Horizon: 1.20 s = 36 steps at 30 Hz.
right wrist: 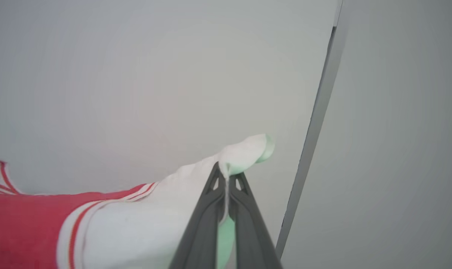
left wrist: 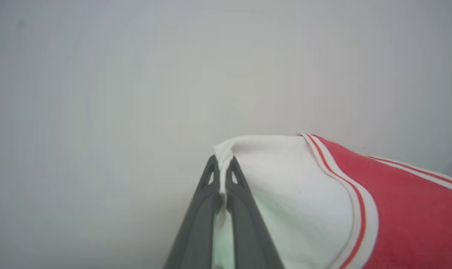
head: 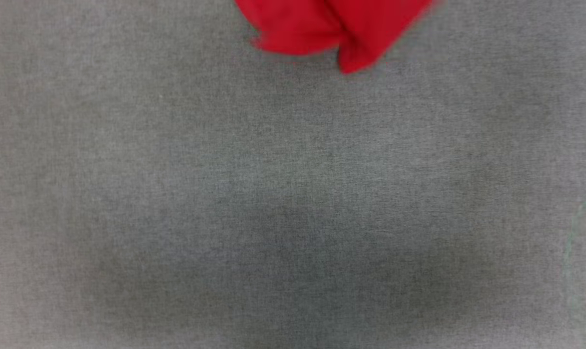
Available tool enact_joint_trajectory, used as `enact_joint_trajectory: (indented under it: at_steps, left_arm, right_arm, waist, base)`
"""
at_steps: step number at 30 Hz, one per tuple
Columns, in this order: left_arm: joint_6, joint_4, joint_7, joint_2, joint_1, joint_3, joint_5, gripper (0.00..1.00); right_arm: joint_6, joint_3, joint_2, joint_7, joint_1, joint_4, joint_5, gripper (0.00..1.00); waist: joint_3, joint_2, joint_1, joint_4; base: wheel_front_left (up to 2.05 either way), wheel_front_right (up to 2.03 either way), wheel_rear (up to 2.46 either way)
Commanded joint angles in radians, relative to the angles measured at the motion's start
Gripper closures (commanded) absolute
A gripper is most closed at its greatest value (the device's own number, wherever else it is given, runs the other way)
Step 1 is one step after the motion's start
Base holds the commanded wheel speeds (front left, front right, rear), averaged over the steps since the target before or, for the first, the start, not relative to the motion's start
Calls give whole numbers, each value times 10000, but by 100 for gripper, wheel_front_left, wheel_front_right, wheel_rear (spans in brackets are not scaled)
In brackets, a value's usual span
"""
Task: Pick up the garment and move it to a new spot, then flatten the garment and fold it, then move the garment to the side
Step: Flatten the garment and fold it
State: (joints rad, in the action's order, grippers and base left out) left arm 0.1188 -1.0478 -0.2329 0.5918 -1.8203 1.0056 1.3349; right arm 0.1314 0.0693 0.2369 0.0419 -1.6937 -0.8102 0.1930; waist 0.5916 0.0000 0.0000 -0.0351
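A grey cloth surface (head: 293, 194) is spread across the head view, where a blurred red fold of the garment (head: 331, 29) is seen at the top edge; whether it touches the cloth cannot be told. In the wrist views the garment is held up before a pale wall (left wrist: 136, 74), its red body drawn between two white sleeves. White-and-red striped trim (left wrist: 356, 209) is seen where red meets white. One sleeve (left wrist: 293, 179) is pinched at its edge by the clenched left gripper (left wrist: 223, 164). The other sleeve (right wrist: 166, 209) is clamped likewise by the right gripper (right wrist: 227, 175).
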Motion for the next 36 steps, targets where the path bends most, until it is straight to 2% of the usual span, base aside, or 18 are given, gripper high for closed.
enact_joint_trajectory:
  at_steps: [1, 5, 9, 15, 18, 22, 26, 30, 33, 36]
  left_arm:
    - [-44, -259, -179, -126, -469, -105, -217, 100]
    - [5, -499, -312, -244, -1081, -443, -385, 100]
    - [85, -288, -321, -262, -1391, -1254, -761, 100]
    - [123, 405, -312, -330, -485, -2540, -1348, 100]
    - [126, 933, -311, -334, 125, -3066, -1402, 100]
    - [129, 1854, -309, -341, 1425, -3580, -1294, 100]
    - [130, 2865, -264, -244, 3146, -3429, -746, 100]
    - [131, 3988, -202, 154, 4721, -3208, -5, 100]
    - [131, 4877, -219, 413, 5952, -3139, 552, 100]
    - [132, 5750, -241, 781, 7312, -3059, 963, 100]
  right_arm:
    - [-9, -271, -41, -331, -512, -362, -358, 100]
    - [-9, -639, -189, -753, -1279, -1008, -762, 100]
    - [-9, -811, -299, -1250, -1815, -1740, -1104, 100]
    - [-9, -710, -281, -1867, -2074, -2503, -909, 100]
    - [-9, -397, -400, -2125, -1873, -2757, -597, 100]
    - [-9, 729, -421, -2359, -910, -2617, 79, 100]
    - [-9, 2105, -121, -2125, 518, -1875, 1258, 100]
    - [-9, 3247, 498, -1494, 2217, -261, 2737, 100]
    - [-9, 3773, 1154, -1005, 3591, 1257, 3644, 100]
    - [-9, 3763, 1867, -530, 4944, 2794, 4252, 100]
  waist:
    - [148, 0, 0, 98]
    - [236, 0, 0, 155]
    - [337, 0, 0, 283]
    - [228, 0, 0, 378]
    - [15, 0, 0, 402]
    - [-463, 0, 0, 454]
    - [-1015, 0, 0, 466]
    - [-1386, 0, 0, 428]
    - [-1614, 0, 0, 420]
    - [-1830, 0, 0, 450]
  base:
    - [0, 0, 0]
    - [0, 0, 0]
    - [0, 0, 0]
    - [0, 0, 0]
    - [0, 0, 0]
    - [0, 0, 0]
    - [0, 0, 0]
    - [0, 0, 0]
    - [0, 0, 0]
    - [0, 0, 0]
